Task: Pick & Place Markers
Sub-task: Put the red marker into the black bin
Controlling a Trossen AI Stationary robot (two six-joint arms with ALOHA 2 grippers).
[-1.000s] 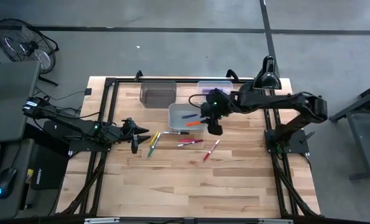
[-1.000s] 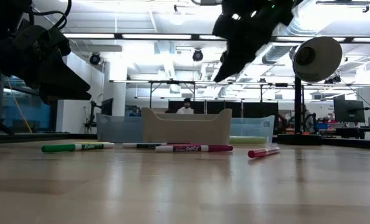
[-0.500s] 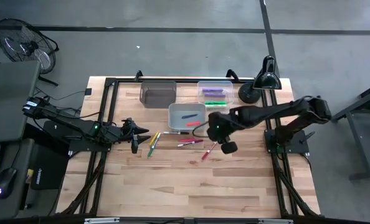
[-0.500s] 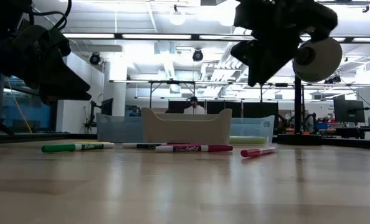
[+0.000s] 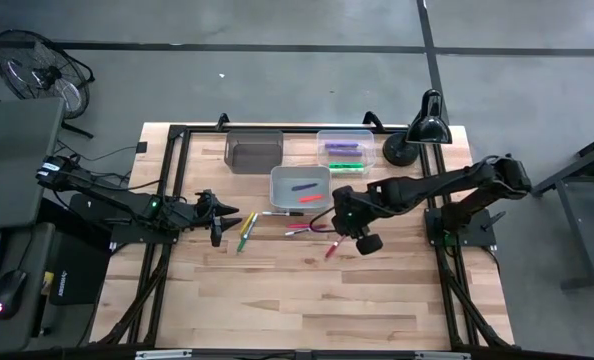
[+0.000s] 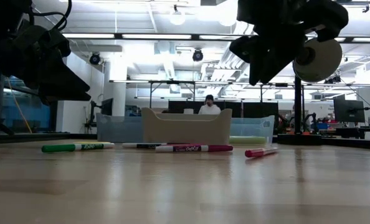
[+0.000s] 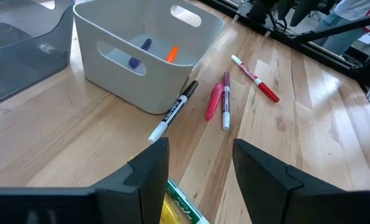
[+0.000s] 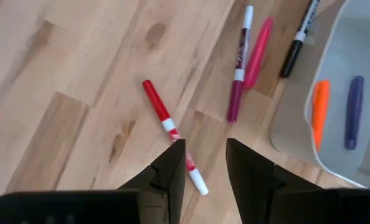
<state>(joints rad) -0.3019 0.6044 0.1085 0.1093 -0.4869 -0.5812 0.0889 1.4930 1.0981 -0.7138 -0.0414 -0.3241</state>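
Two markers, one orange (image 8: 320, 112) and one purple (image 8: 354, 111), already lie in the pale grey open plastic bin (image 5: 299, 185) at centre frame of the high view; a clear bin (image 5: 345, 148) behind it holds purple and green ones. Six or so thin marker pens remain loose on the wooden slat table (image 5: 307, 300): a red-and-white marker (image 8: 170, 134), a magenta marker (image 8: 238, 81) touching a pink marker (image 8: 258, 53), a black-capped white marker (image 7: 172, 112) just beside the bin wall, and green (image 5: 243, 240) and yellow (image 5: 248, 222) ones to the left.

Right gripper (image 8: 203, 163) hovers above the red-and-white marker, fingers parted and empty, the pen's white end showing between them. Left gripper (image 7: 197, 158) waits at middle left of the high view, fingers spread, empty, near the green and yellow pens.

Step in hand, by judgement: approach for the next pick. Next move calls for a descent astride the red-and-white marker's barrel, fingers across its length, then closure and carriage to a bin.
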